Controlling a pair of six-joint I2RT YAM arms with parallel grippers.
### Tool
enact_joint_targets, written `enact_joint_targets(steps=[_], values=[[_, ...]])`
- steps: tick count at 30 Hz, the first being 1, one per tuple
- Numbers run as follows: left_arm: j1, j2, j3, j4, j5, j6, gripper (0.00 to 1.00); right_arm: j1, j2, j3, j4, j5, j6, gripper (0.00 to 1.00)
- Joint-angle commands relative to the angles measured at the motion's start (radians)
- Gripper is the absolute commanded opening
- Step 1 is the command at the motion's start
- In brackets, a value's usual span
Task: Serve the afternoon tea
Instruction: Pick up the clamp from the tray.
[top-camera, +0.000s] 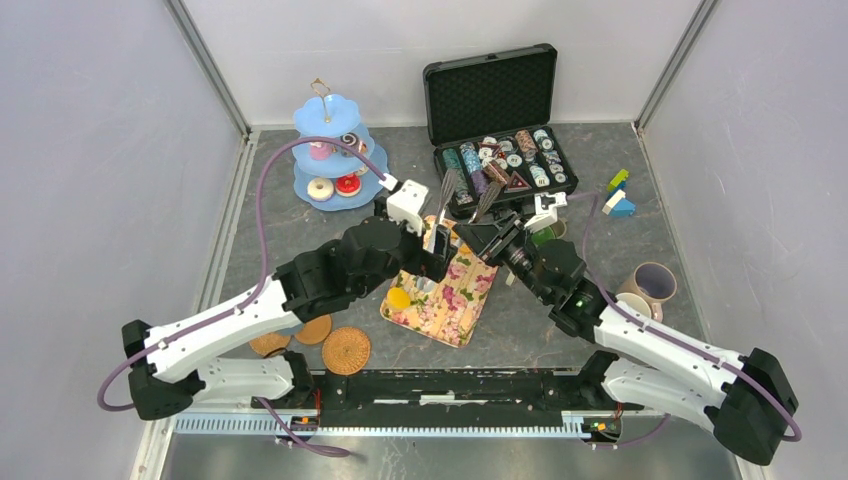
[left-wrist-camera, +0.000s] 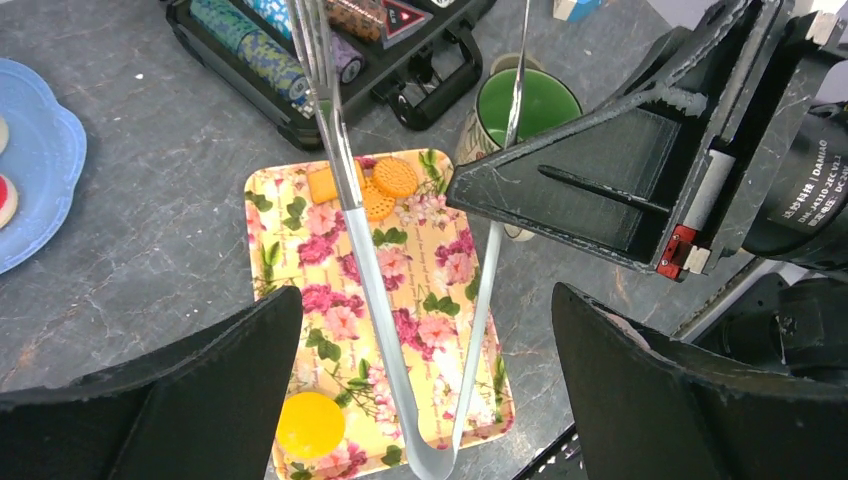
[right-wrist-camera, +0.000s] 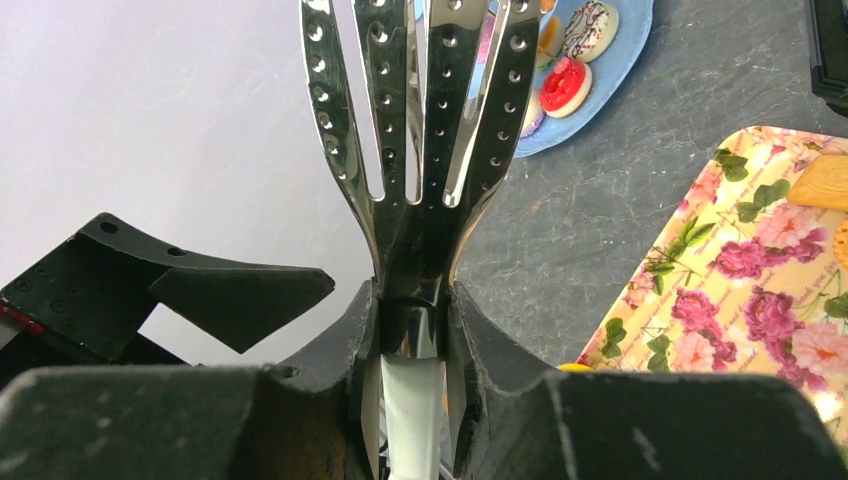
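two pincers meet above the floral tray (left-wrist-camera: 330, 300): the right pincer (right-wrist-camera: 412, 310) is clamped on the serving tongs (right-wrist-camera: 410, 255), and the left pincer (left-wrist-camera: 425, 300) is spread wide, gripping nothing. orange biscuits (left-wrist-camera: 392, 178) lie at the tray's upper end, just left of the green-lined mug (left-wrist-camera: 527, 105). the tong tips are best lowered squarely astride one biscuit. open table (top-camera: 290, 225) is found at upper left, toward the blue tiered stand (top-camera: 335, 150); the chip case (top-camera: 490, 100) crowds the upper edge.
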Motion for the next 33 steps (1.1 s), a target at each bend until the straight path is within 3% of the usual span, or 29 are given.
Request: enact_joint_targets(steps=[1,10,21,26,33], values=[[0.006,-0.002,-0.001,0.007,-0.054,0.027,1.00,0.002,-0.022,-0.015,0.113,0.004,0.033,0.00],[0.007,0.122,0.053,-0.025,0.007,0.037,1.00,0.002,-0.024,-0.041,0.136,-0.002,0.064,0.00],[0.007,0.190,0.078,-0.031,-0.026,0.081,0.73,0.002,-0.030,-0.070,0.138,0.020,0.095,0.00],[0.007,0.191,0.086,-0.057,-0.026,0.115,0.88,0.002,-0.012,-0.038,0.126,0.024,0.080,0.01],[0.007,0.217,0.082,-0.051,-0.031,0.153,0.85,0.002,-0.015,-0.058,0.156,0.020,0.116,0.01]])
